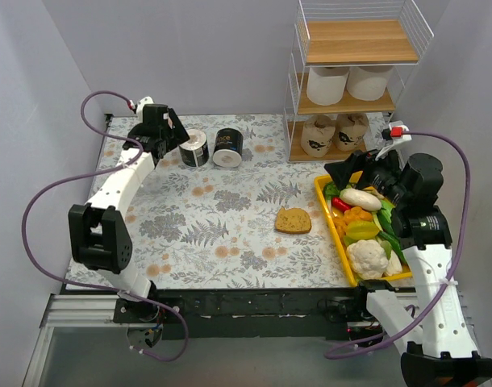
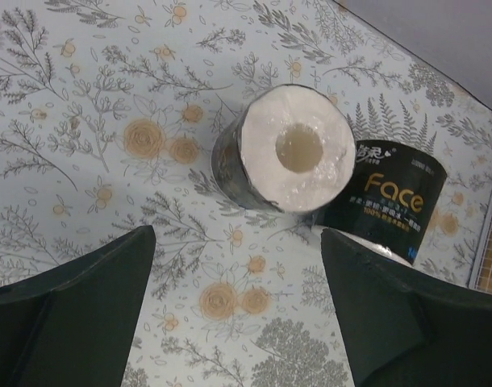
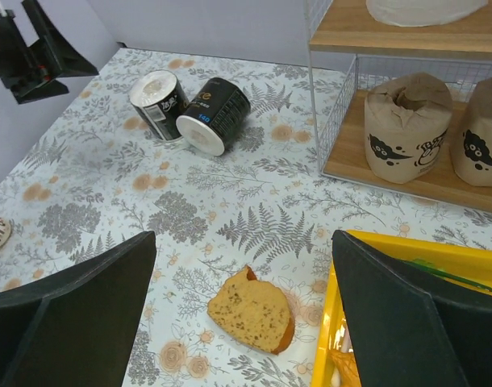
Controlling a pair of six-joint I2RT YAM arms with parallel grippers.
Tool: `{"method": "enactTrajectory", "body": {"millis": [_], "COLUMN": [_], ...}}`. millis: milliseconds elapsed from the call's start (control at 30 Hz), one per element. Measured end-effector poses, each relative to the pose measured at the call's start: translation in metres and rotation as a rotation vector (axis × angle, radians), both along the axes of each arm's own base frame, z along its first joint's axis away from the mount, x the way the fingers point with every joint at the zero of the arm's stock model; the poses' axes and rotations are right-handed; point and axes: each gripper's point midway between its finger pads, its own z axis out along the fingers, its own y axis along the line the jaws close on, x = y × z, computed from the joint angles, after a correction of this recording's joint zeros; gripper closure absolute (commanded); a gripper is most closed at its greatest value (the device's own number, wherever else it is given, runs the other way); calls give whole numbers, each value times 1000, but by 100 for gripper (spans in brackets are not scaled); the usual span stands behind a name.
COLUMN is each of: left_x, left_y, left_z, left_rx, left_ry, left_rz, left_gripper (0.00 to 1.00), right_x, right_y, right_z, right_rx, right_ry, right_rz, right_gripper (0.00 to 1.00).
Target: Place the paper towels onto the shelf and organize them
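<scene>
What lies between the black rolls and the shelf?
Nothing; only bare flowered tablecloth separates the black rolls from the shelf, as the top and right wrist views show.

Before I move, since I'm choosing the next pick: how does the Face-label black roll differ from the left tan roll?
The black roll lies on its side on the table; the tan roll stands upright on the shelf's bottom tier. Black wrap bears lettering; tan wrap, a dark print. Each has a matching partner beside it.

Black-wrapped rolls [image 1: 228, 147] white-ended; tan rolls [image 1: 318, 135] dark-printed; tray [image 3: 391, 244] yellow; tablecloth [image 1: 230, 218] grey ferns, orange flowers.
</scene>
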Motion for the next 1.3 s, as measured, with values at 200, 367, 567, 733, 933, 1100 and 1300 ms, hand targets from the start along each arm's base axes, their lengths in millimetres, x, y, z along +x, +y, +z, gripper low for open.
{"method": "enactTrajectory", "body": {"millis": [200, 367, 567, 733, 933, 1100, 1300], "left_x": [36, 42, 46, 53, 63, 69, 75], "left_y": [9, 8, 1, -4, -6, -7, -8], "left_z": [-26, -59, -78, -89, -91, -89, -82], "left_rx": [-22, -37, -54, -64, -62, -53, -55], "left_ry": [72, 156, 194, 197, 185, 178, 159], "left_rz": [28, 16, -11, -32, -49, -57, -61], "left_gripper": [23, 26, 26, 26, 26, 27, 26], "right_x": [-3, -6, -7, -7, -5, -2, -1], "right_y": [3, 3, 2, 2, 3, 3, 3], "right_z": [6, 8, 10, 9, 7, 4, 2], "right_rx": [11, 11, 11, 11, 10, 9, 8], "right_ry": [-19, -28, -34, -33, -25, -13, -7], "right_rz": [16, 17, 17, 17, 17, 17, 17], "right_gripper": [4, 4, 4, 4, 4, 5, 5]}}
